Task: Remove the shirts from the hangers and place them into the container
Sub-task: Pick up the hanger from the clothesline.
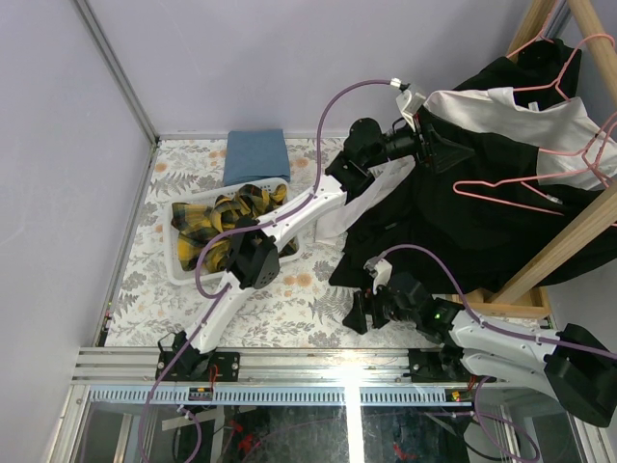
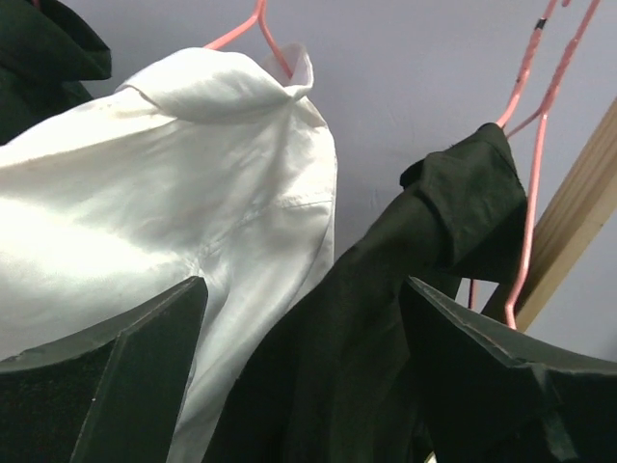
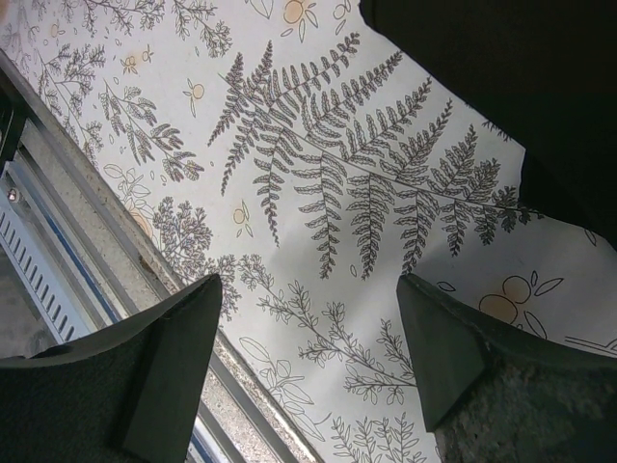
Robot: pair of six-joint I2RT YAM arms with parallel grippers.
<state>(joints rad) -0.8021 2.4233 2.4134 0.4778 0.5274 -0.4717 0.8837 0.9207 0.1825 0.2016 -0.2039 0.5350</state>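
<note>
Left claw (image 1: 436, 150) spread wide at 2 o'clock, pinching nothing; the white shirt (image 2: 145, 193) and a black shirt (image 2: 386, 289) hang on pink hangers (image 2: 525, 145) just past its fingers. Right claw (image 3: 308, 309) likewise spread, holding nothing, over the fern-print table cover (image 3: 337, 193) at 5 o'clock. The container (image 1: 181, 273) at 9 o'clock holds the plaid shirt (image 1: 236, 217)

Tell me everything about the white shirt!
The white shirt is soft, smooth cloth with a folded collar. It hangs on a pink hanger whose wire comes out at the collar. Black shirts hang against it on both sides. The open left tool sits right in front of it, gripping nothing.
</note>
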